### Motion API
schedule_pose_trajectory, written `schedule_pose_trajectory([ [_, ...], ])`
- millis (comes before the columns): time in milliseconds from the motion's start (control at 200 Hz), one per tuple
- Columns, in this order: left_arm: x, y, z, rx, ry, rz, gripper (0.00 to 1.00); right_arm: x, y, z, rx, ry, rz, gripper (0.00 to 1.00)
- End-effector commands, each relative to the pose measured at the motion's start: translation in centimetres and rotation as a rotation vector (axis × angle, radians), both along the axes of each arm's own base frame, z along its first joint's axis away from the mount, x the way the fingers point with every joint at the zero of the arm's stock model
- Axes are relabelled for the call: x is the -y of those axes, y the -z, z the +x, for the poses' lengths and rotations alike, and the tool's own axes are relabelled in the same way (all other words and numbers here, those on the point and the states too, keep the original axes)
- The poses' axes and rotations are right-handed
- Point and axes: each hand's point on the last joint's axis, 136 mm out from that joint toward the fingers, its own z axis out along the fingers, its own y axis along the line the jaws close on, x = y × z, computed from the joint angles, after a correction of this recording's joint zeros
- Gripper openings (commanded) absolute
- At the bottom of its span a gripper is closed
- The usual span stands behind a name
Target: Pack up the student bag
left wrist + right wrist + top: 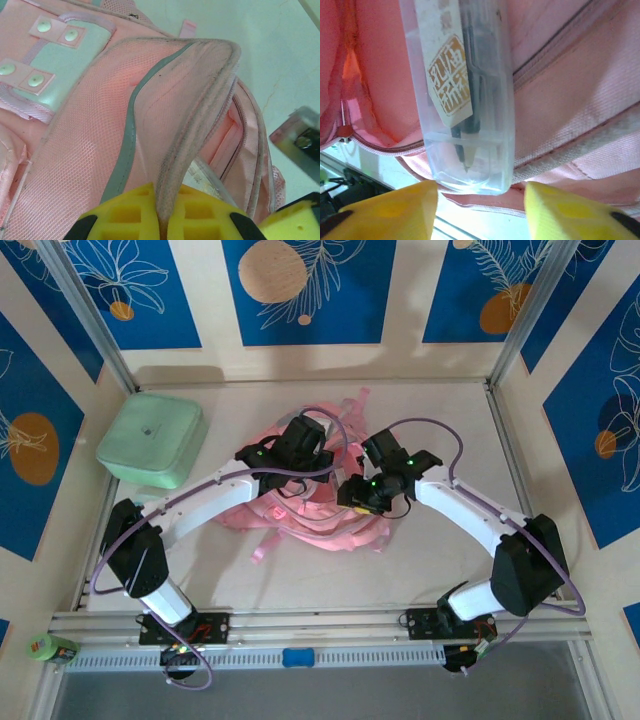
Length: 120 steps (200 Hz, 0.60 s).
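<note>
Where the soft pink mesh bag (318,530) lies crumpled mid table (300,585), left gripper (163,201) pinched tight on its padded, grey-piped flap (200,115), right gripper (480,200) part-open, yellow fingers flanking the rounded end of a clear rigid plastic case (470,100) against the bag's woven fabric.

I see white shells between black joint housings on the left arm (215,490) and right arm (465,505). A purple cable (430,421) runs along each. Black base plates (185,628) sit bolted on the rail (320,625). Green lights (375,481) glow farther from it. The left fingers (125,215) and right fingers (390,210) are yellow with black backs.
</note>
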Motion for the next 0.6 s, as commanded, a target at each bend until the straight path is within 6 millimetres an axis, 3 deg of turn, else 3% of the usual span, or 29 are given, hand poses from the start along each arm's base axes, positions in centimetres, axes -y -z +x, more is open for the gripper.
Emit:
schedule_pose_trajectory([
  [0, 1.9, -4.1, 0.9, 0.077, 0.013, -0.127, 0.0, -1.3, -1.0, 0.7, 0.016, -0.004, 0.085, 0.4],
  [55, 1.8, -4.0, 0.9, 0.07, 0.01, -0.124, 0.0, -1.8, -1.7, 1.7, 0.041, -0.001, 0.11, 0.35],
  [170, 1.8, -4.1, 0.7, 0.066, 0.007, -0.133, 0.0, -3.6, -3.5, 3.4, 0.104, -0.03, 0.192, 0.33],
  [315, 1.7, -4.5, 0.8, 0.072, -0.002, -0.143, 0.0, -5.0, -3.0, 5.4, 0.109, -0.029, 0.218, 0.31],
  [410, 1.8, -4.7, 0.8, 0.072, 0.0, -0.151, 0.0, -6.2, -3.6, 5.3, 0.102, -0.064, 0.264, 0.32],
  [475, 1.8, -4.7, 0.8, 0.068, 0.001, -0.147, 0.0, -5.9, -4.1, 5.0, 0.133, -0.063, 0.243, 0.39],
  [595, 1.3, -4.8, 1.0, 0.075, -0.023, -0.137, 0.0, -3.3, -4.2, 4.3, 0.169, -0.007, 0.163, 0.46],
])
